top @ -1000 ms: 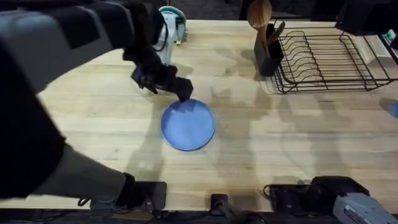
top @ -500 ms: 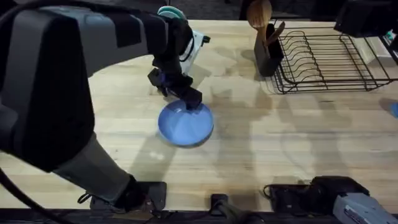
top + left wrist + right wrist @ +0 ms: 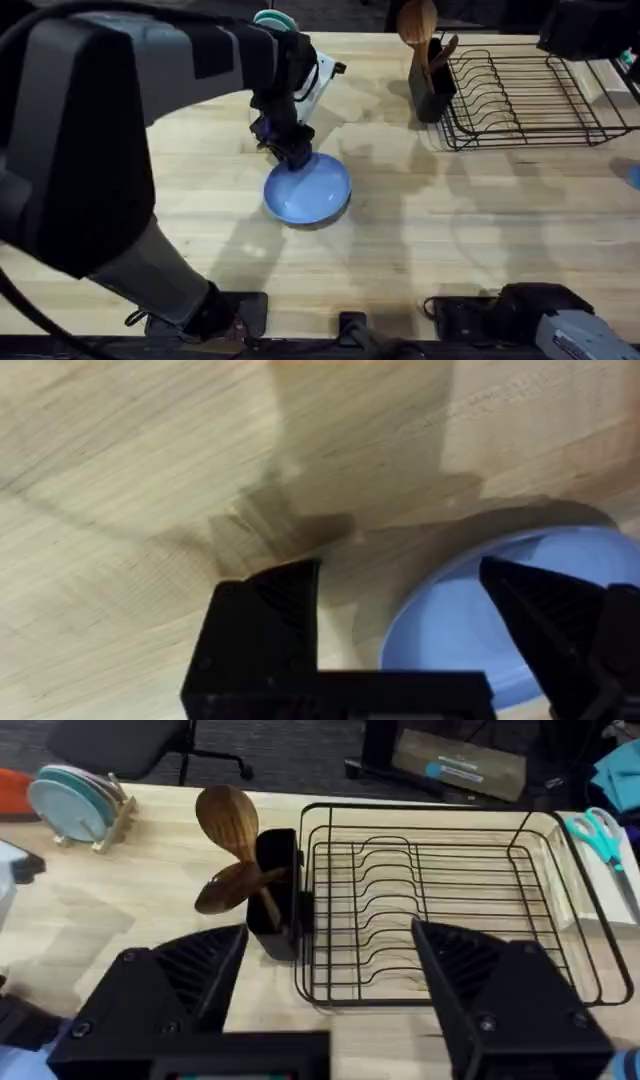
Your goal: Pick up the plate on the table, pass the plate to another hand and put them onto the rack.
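I am looking down at a big pale wooden table (image 3: pixel 480 230). The blue plate (image 3: pixel 308 190) is lying near the middle of it, and it is looking a bit tipped, with its far edge under my left gripper (image 3: pixel 290 152).

In the left wrist view, my left gripper (image 3: pixel 400 585) is closing. 1 finger is over the bare wood and the other is over the plate (image 3: pixel 470 620), so the rim is sitting between them. It is not squeezing anything yet, I think.

My right gripper (image 3: pixel 330 945) is wide open and holding nothing. It is hanging in the air and facing the black wire rack (image 3: pixel 440 900). The rack (image 3: pixel 530 95) is sitting at the far right of the table, with no plates in it. A black cup with wooden spoons (image 3: pixel 425 55) is standing just beside the rack.

So I am judging that the job is only starting. The grab is not done. After that I am still needing to lift the plate, pass it to the right gripper, and stand it in the rack.

I am not seeing any words or labels that I can read.
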`<action>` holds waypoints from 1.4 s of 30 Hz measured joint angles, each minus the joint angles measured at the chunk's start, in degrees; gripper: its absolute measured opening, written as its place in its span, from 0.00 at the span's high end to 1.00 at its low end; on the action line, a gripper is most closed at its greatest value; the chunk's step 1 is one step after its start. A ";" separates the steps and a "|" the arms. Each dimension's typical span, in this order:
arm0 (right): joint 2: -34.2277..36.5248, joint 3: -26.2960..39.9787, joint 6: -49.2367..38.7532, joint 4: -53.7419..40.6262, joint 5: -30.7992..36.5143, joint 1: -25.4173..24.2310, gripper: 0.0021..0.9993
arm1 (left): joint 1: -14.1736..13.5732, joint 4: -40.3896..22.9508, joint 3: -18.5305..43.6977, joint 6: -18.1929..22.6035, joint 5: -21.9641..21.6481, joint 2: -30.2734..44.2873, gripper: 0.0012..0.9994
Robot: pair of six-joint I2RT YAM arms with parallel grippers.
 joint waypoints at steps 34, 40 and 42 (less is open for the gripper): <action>10.11 0.07 18.29 -0.02 -19.53 0.00 0.01 | 16.77 -13.23 32.54 0.24 33.95 2.60 0.96; 12.41 0.09 21.83 -2.88 -27.11 0.46 0.01 | 16.79 -13.23 32.54 0.20 35.23 2.60 0.96; 13.12 0.09 22.56 -3.89 -26.93 1.61 0.01 | 16.76 -13.23 32.54 0.01 35.27 2.61 0.96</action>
